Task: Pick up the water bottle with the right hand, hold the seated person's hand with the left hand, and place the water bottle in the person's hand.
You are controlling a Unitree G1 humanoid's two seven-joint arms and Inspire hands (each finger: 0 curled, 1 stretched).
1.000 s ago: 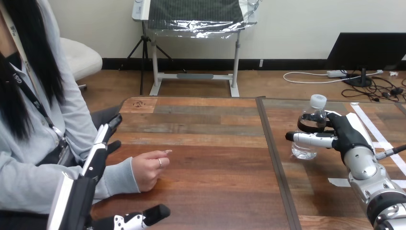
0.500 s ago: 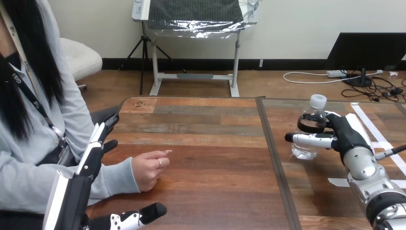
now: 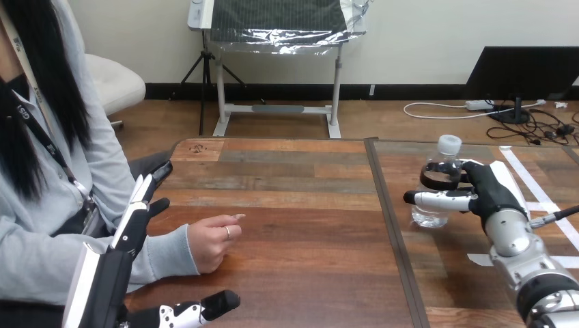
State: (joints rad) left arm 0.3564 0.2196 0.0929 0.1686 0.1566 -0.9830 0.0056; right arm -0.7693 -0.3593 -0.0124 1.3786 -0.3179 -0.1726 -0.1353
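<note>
A clear water bottle (image 3: 437, 205) with a white cap stands on the right half of the wooden table (image 3: 300, 205). My right hand (image 3: 486, 193) is open around it, fingers and thumb reaching round its upper body. The person's hand (image 3: 213, 240) rests loosely curled on the table at the left, one finger pointing right. My left hand (image 3: 136, 219) is open, its straight fingers raised over the person's forearm and its thumb (image 3: 205, 309) low near the front edge, a little short of the person's hand.
A dark seam (image 3: 390, 225) runs front to back between the two table halves. White tape strips (image 3: 529, 183) lie on the table's right side near my right arm.
My right hand and the bottle have shifted slightly to the left. My left hand has barely moved. The person's hand has stayed still.
</note>
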